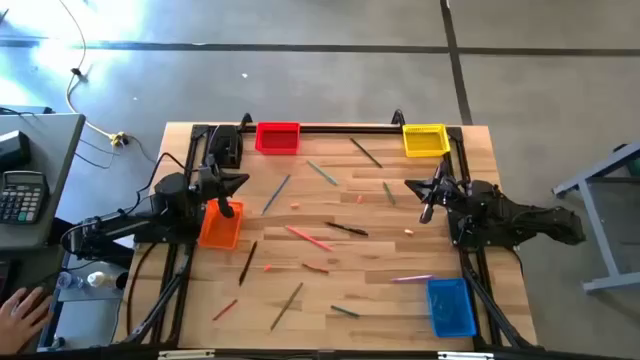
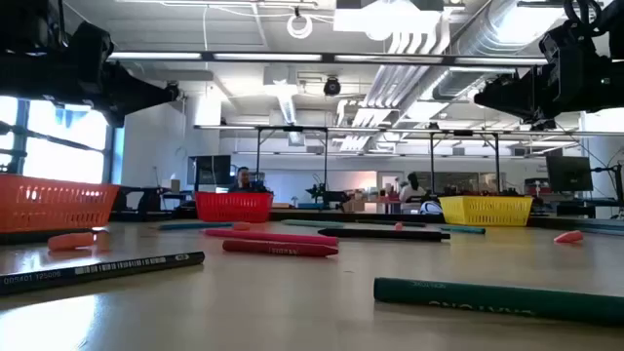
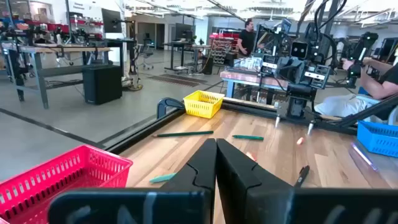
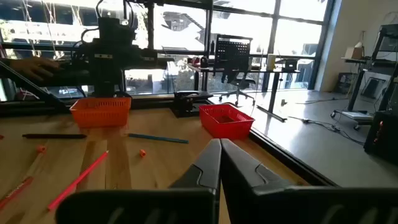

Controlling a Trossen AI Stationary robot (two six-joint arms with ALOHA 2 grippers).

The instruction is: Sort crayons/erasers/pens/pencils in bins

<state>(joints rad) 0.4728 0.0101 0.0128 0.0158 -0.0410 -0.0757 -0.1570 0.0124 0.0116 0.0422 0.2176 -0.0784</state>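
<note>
Four bins stand on the wooden table: red (image 1: 277,138) at the far edge, yellow (image 1: 425,140) far right, orange (image 1: 220,226) at the left, blue (image 1: 450,306) near right. Pens, pencils, crayons and erasers lie scattered between them: a pink pen (image 1: 308,238), a black pen (image 1: 345,229), a blue pen (image 1: 276,193), green pencils (image 1: 322,173), a red crayon (image 1: 224,310), a small eraser (image 1: 409,232). My left gripper (image 1: 240,183) is shut and empty, held above the table by the orange bin. My right gripper (image 1: 412,186) is shut and empty, held above the table's right side.
A black frame (image 1: 330,128) runs along the table's far edge and down both sides. A person's hand (image 1: 22,308) rests at a side desk left of the table. A pencil and a green crayon lie at the near middle.
</note>
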